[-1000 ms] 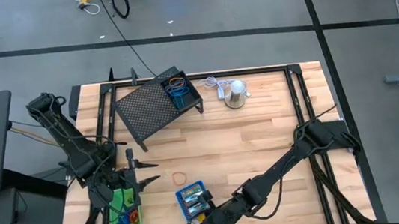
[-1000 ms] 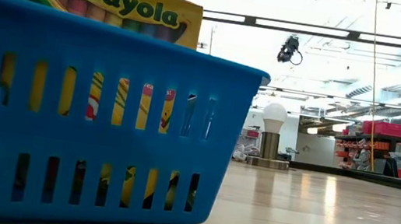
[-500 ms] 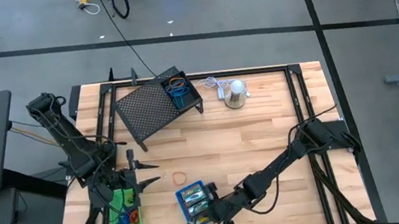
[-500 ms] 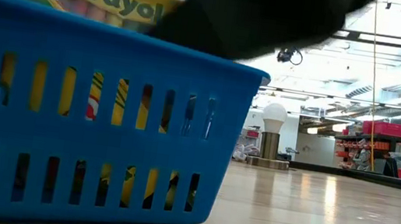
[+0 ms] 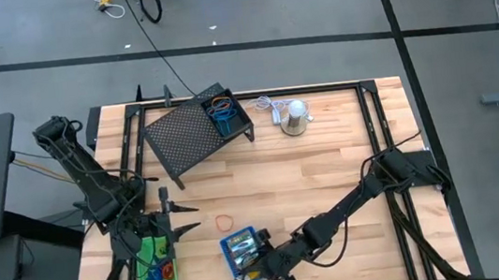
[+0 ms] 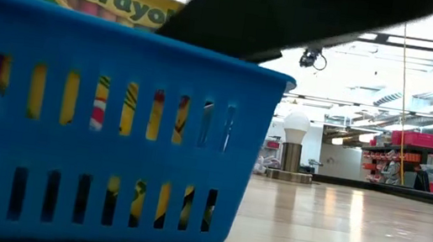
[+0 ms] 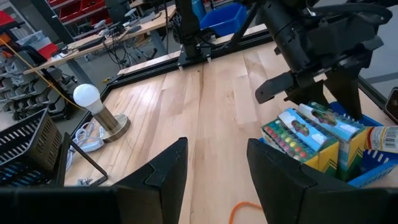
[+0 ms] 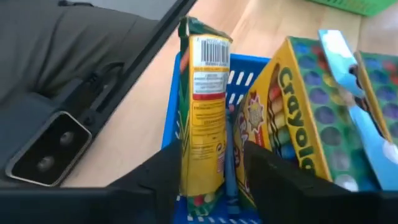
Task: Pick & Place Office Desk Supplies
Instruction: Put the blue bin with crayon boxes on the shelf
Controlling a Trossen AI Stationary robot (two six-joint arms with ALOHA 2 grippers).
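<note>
Now right hand point(image 5: 263, 272) over blue tray point(image 5: 228, 258), fingers parted around upright crayon box point(image 8: 204, 112), box not yet gripped. Next: close fingers on box. Left hand point(image 5: 166, 217) half open, empty.

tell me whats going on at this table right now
The right pincer is over the blue tray of crayon boxes at the near edge, its jaws open around one upright box. The left pincer hangs open above the bare wood beside the green tray, holding nothing.
</note>
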